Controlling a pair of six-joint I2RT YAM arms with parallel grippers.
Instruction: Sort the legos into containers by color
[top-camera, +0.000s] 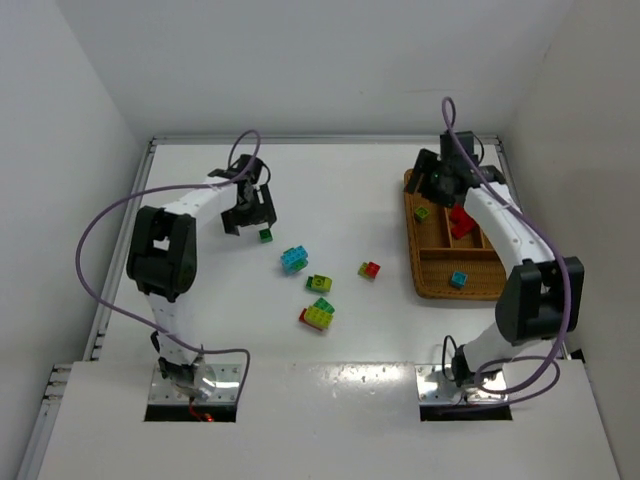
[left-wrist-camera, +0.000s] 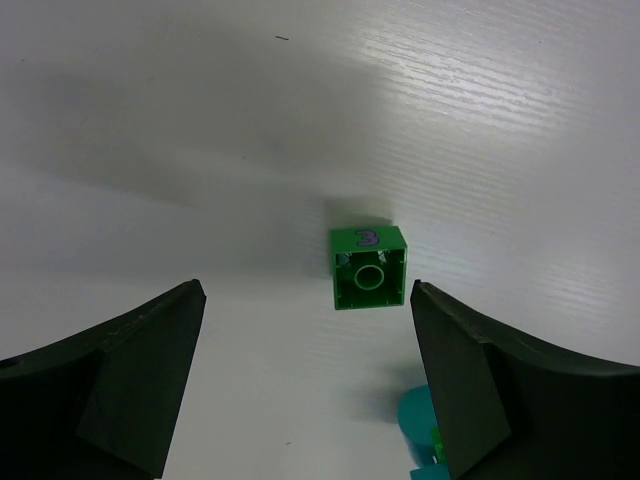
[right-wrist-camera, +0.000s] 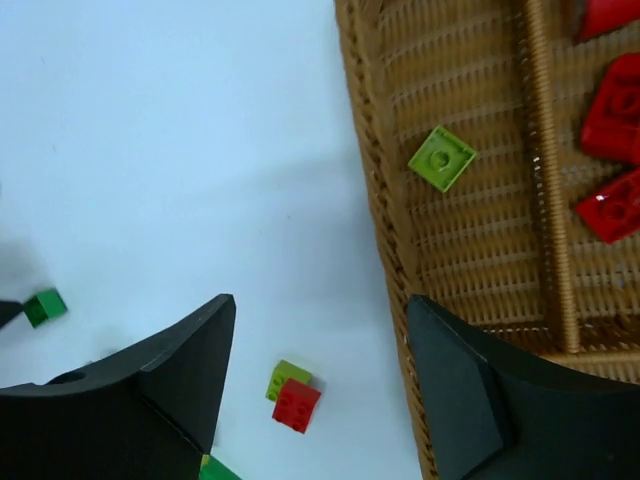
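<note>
Left gripper (left-wrist-camera: 305, 330) is spread wide over the white table (left-wrist-camera: 150, 120). A small green brick (left-wrist-camera: 369, 268) sits just ahead of the gap, nearer the right-hand finger and touching neither. A cyan brick (left-wrist-camera: 418, 425) peeks in low beside that same finger.

Over to the right gripper (right-wrist-camera: 320, 310): fingers parted and gripping nothing, it hangs above the near wall of the wicker tray (right-wrist-camera: 375, 180). Just beyond its right-hand finger a yellow-green brick (right-wrist-camera: 441, 157) lies in the first compartment. Past the divider are red bricks (right-wrist-camera: 615, 110). Below the gap, out on the table, a red and yellow-green pair (right-wrist-camera: 292, 397) sits stuck together.
</note>
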